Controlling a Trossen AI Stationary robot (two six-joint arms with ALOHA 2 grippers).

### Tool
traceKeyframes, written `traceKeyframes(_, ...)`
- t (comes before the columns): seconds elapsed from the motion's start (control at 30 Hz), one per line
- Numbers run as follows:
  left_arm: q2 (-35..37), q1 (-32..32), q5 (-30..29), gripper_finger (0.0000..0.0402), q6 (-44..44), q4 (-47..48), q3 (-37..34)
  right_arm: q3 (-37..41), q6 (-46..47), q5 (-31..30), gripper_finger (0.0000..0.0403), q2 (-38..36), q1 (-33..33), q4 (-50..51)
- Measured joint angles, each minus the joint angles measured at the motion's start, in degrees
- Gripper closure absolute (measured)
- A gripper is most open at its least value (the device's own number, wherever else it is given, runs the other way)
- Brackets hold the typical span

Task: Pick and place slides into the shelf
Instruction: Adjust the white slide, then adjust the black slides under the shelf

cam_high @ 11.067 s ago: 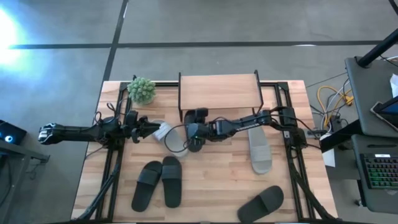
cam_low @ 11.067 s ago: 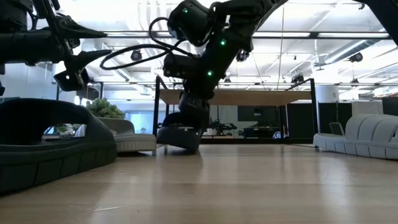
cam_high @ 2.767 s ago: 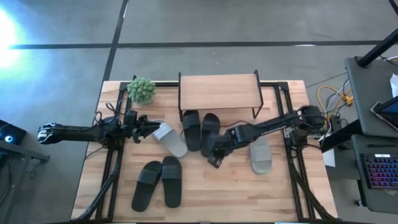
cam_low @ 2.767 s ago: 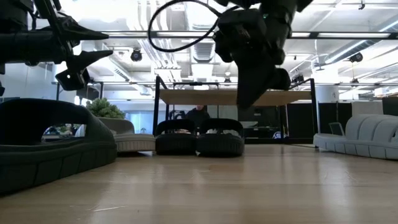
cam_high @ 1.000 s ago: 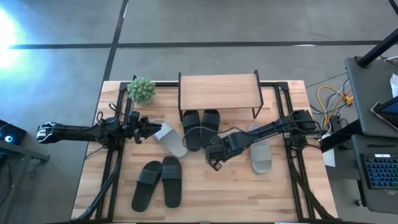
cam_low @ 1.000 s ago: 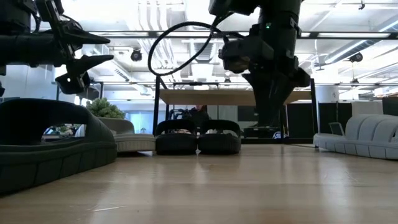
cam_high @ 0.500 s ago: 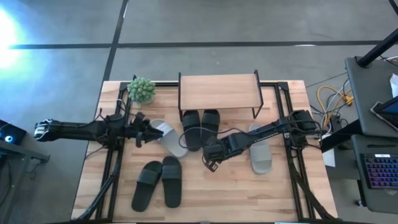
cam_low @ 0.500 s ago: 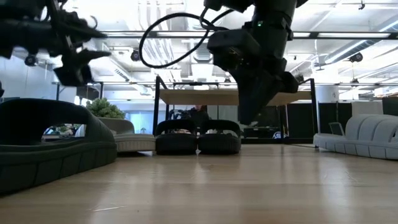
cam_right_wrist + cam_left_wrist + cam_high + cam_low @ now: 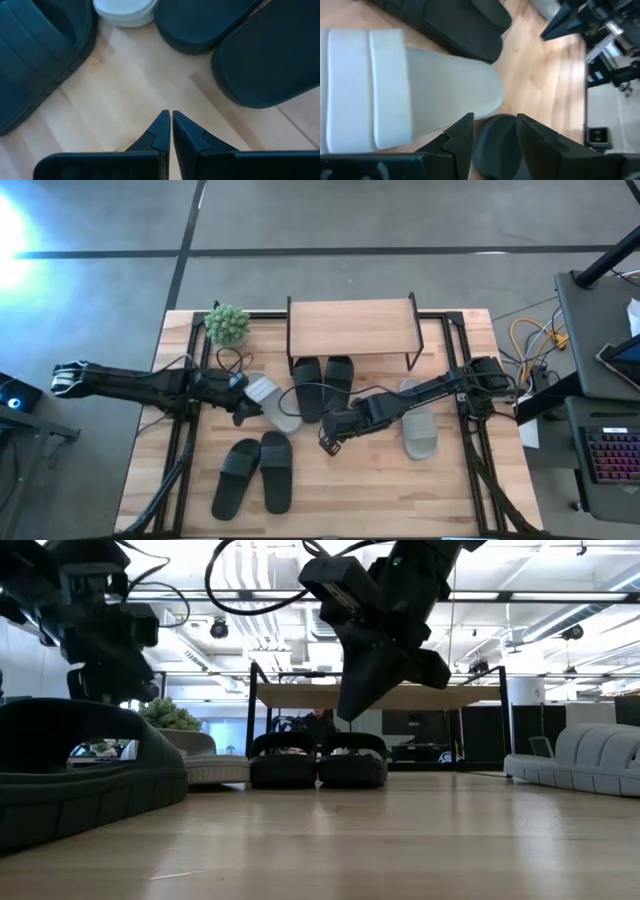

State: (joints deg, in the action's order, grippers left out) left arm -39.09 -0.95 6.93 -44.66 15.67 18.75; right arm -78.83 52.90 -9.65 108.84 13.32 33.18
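While two black slides (image 9: 322, 385) are sitting side by side with their toes tucked under the shelf (image 9: 352, 327), we are hanging the left end effector (image 9: 243, 405) over the near-left light grey slide (image 9: 272, 402), which is lying at an angle just left of that pair. Its fingers are standing partly apart around nothing, with the grey sole showing just beyond them in the left wrist view. The right end effector (image 9: 327, 442) is hovering above bare worktop (image 9: 340, 500) just near of the parked pair, its fingers pressed together and carrying nothing. A second grey slide (image 9: 417, 420) is lying to the right, and another black pair (image 9: 252, 473) is resting at the near left. We are judging these slides to be light, springy foam, probably a little slick on the sole, so we are favouring a pinch across the wide strap or over one side edge rather than on the flat sole, which could flex and slip out.
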Motion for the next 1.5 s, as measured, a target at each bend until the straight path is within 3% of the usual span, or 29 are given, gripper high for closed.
traceKeyframes(0.37,-9.83,-0.05,-2.01,0.0268,0.22,0.68,1.90,0.00,0.89,-3.47,0.0392,0.00,0.00,0.14)
traceKeyframes(0.53,-12.58,0.04,-4.97,0.0268,0.34,10.91,4.93,0.00,1.09,-3.94,0.0392,0.00,0.00,0.70)
traceKeyframes(0.67,-13.31,0.04,-11.02,0.0268,1.70,21.56,7.55,0.00,1.09,-3.95,0.0392,0.00,0.00,0.88)
traceKeyframes(0.77,-12.25,-0.08,-16.76,0.0268,1.86,27.66,9.44,0.00,1.11,-3.93,0.0392,0.00,0.00,0.90)
traceKeyframes(0.87,-10.15,-0.07,-18.96,0.0268,1.81,30.85,12.47,0.00,1.08,-2.12,0.0392,0.00,0.00,0.63)
traceKeyframes(0.97,-7.47,0.01,-19.10,0.0268,3.24,31.52,15.54,0.00,-0.59,1.02,0.0392,0.00,0.00,-0.41)
traceKeyframes(1.17,-2.93,0.02,-19.14,0.0268,3.58,29.76,19.79,0.12,-0.91,1.09,0.0392,0.91,-0.56,-2.80)
traceKeyframes(1.37,0.41,0.33,-19.06,0.0268,3.65,27.39,20.19,-0.78,-0.37,1.64,0.0392,4.13,-1.18,-11.15)
traceKeyframes(1.5,1.44,0.33,-18.11,0.0268,3.63,26.90,19.68,-2.64,3.36,0.80,0.0392,6.10,-1.10,-11.23)
